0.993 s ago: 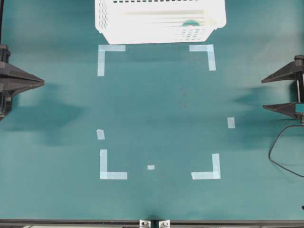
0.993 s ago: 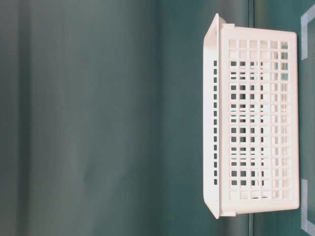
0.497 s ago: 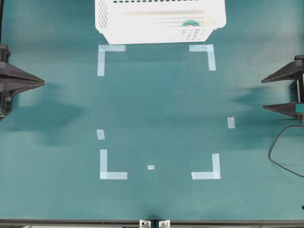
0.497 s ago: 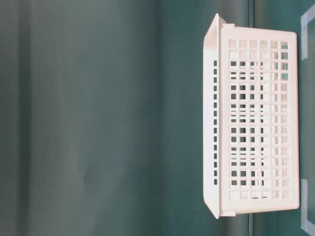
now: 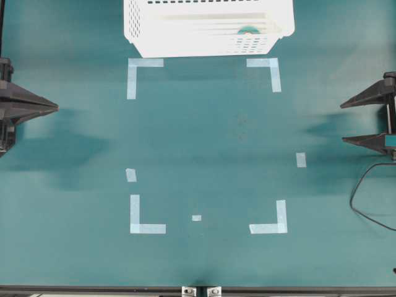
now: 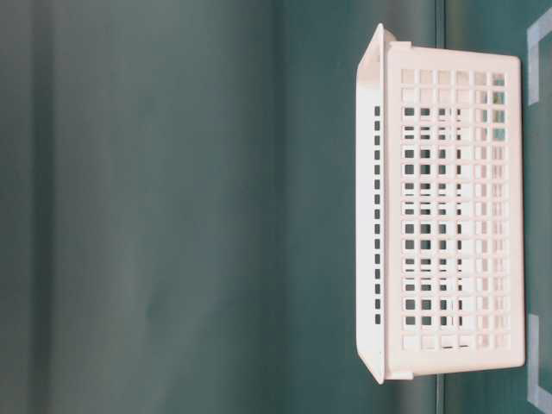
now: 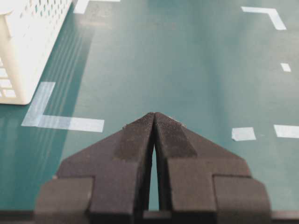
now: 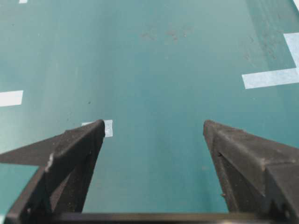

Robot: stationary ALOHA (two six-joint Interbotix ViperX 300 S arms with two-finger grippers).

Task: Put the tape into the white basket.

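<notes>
A: As the teal table (image 5: 204,136) lay bare between its pale corner marks (image 5: 145,218), how far along did the job look?

B: Done, by my reading. The white basket (image 5: 161,37) stood at the far edge, and the tape (image 5: 247,30) rested inside it, at its right end.

A: And the 2 arms?

B: Both parked at the sides, well apart from it. The left claw (image 7: 154,120) was clenched on nothing; the right claw (image 8: 154,130) gaped, released and empty.

A teal table (image 5: 204,136) carries pale tape corner marks (image 5: 145,221), backed by a dull green wall (image 6: 147,207).
</notes>
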